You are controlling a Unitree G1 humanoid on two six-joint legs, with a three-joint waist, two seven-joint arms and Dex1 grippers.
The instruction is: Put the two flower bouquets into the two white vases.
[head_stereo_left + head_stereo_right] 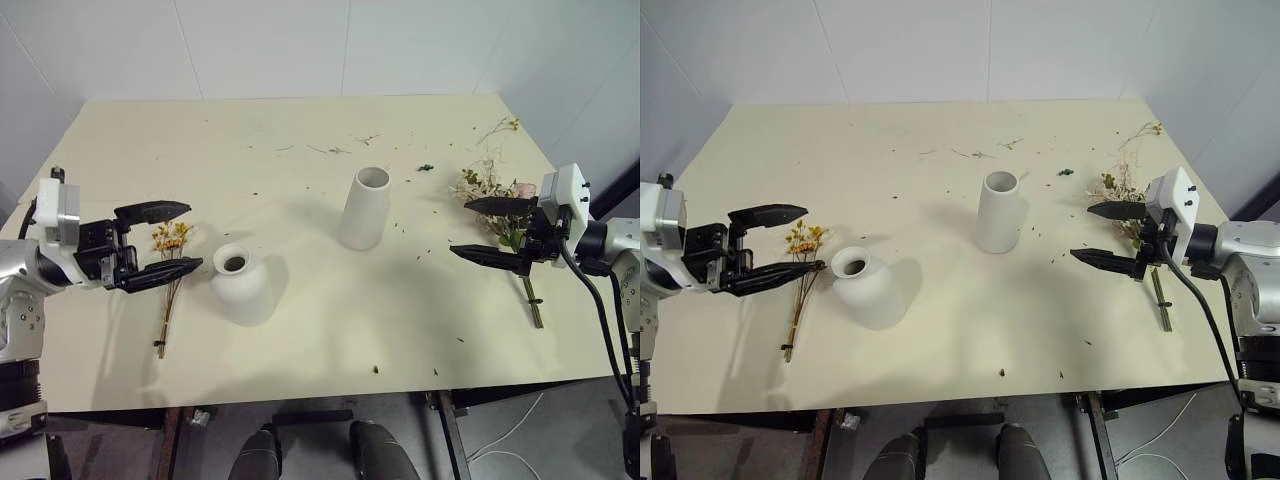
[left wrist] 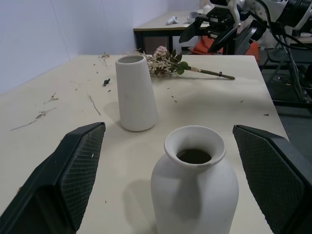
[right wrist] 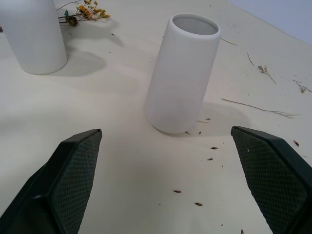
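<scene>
Bouquets lie flat on the cream table [image 1: 300, 340], one at each side, neither in a vase. Thin bunch of yellow-orange flowers [image 1: 170, 262] lies at left of centre in the head views, heads toward the far edge, stem toward the near edge. Bushy bunch with pink roses [image 1: 497, 200] lies at right, its stem running toward the lower right.

Squat white vase [image 1: 241, 283] stands upright just right of the thin bunch. Tall tapered vase [image 1: 364, 208] stands upright near frame centre, well apart from the squat one. Both mouths appear empty.

Left gripper [image 1: 158, 240] hovers over the thin bunch at left, fingers spread wide, nothing between them. Right gripper [image 1: 492, 230] hovers over the bushy bunch at right, fingers likewise wide apart and empty.

Loose twig and petal crumbs [image 1: 340, 150] are scattered across the upper half of the table.
</scene>
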